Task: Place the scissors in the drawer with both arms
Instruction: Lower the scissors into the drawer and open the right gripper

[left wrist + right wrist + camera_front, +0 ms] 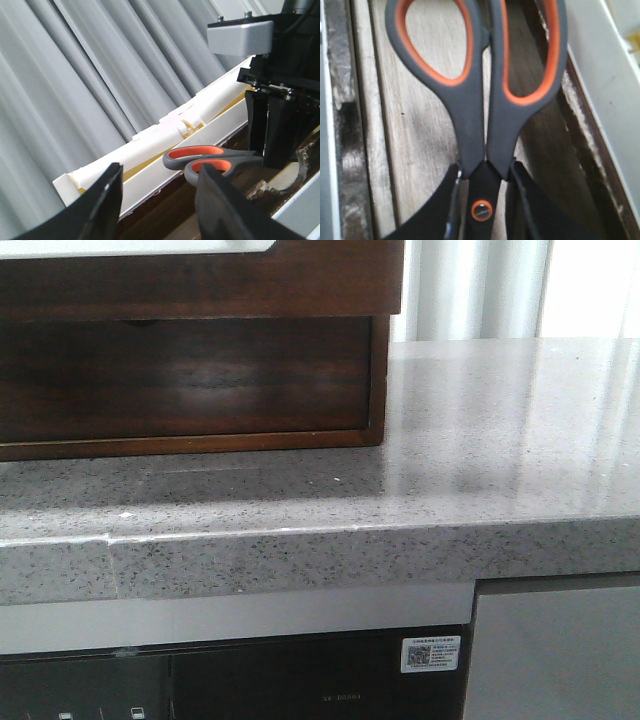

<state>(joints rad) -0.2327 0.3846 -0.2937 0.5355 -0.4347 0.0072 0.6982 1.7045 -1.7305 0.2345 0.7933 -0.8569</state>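
The scissors (200, 156), with grey handles lined in orange, hang over the open drawer. My right gripper (277, 161) is shut on them at the pivot (482, 172), and the handle loops (470, 115) point away over the drawer's wooden floor (420, 125). My left gripper (161, 170) is open and empty, just short of the handles and of the drawer's white inner rim (150, 182). In the front view only the drawer's dark reddish-brown front (200, 285) shows, at the top. Neither gripper shows there.
The cabinet's taller lower drawer front (190, 380) sits under the open drawer on the grey speckled counter (480, 440). Grey curtains (75, 75) hang behind. Appliance fronts (300, 685) are below the counter edge.
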